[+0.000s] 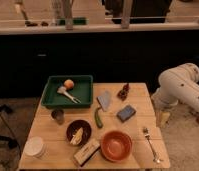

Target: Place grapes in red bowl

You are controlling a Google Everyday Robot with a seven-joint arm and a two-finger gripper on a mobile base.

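The grapes (pixel 124 91), a small dark reddish-purple cluster, lie on the wooden table (pixel 139 100) near its far edge, right of centre. The red bowl (pixel 116 145) stands empty at the front of the table, well in front of the grapes. My white arm comes in from the right, and the gripper (pixel 163 118) hangs well above table height by the table's right edge, to the right of the grapes and apart from them. Nothing shows in the gripper.
A green tray (pixel 86 90) at the back left holds an orange fruit (pixel 68 83) and a utensil. Between grapes and bowl lie a grey object (pixel 104 100), a green cucumber (pixel 98 118) and a blue sponge (pixel 126 113). A dark brown bowl (pixel 78 132), white cup (pixel 34 147) and fork (pixel 151 142) are at the front.
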